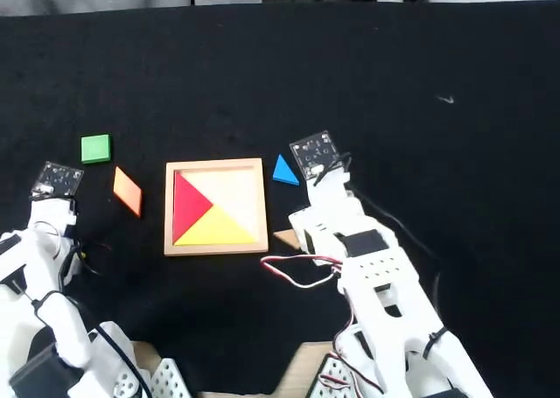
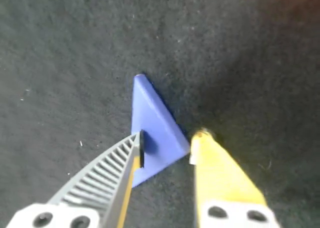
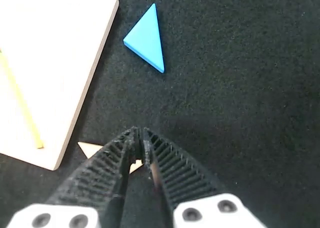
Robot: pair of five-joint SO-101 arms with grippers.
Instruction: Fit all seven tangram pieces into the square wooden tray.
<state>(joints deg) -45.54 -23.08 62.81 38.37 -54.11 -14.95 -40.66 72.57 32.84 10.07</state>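
The square wooden tray (image 1: 259, 207) holds a red triangle (image 1: 188, 204) and a yellow triangle (image 1: 219, 230). In the left wrist view my left gripper (image 2: 167, 140) is closing on a violet-blue triangle (image 2: 152, 118) that rests on the black mat, its grey finger (image 2: 131, 155) against one edge and its yellow finger (image 2: 202, 143) at a corner. My right gripper (image 3: 140, 135) is shut on nothing, low over the mat beside the tray (image 3: 55, 62). A cream triangle (image 3: 90, 149) lies partly behind its fingers. A light blue triangle (image 3: 147, 37) lies farther ahead.
Left of the tray lie a green square (image 1: 96, 148) and an orange parallelogram (image 1: 128, 191). The light blue triangle (image 1: 284, 171) sits off the tray's far right corner and the cream triangle (image 1: 286, 238) by its near right corner. Red and white cables (image 1: 297, 271) trail near the right arm.
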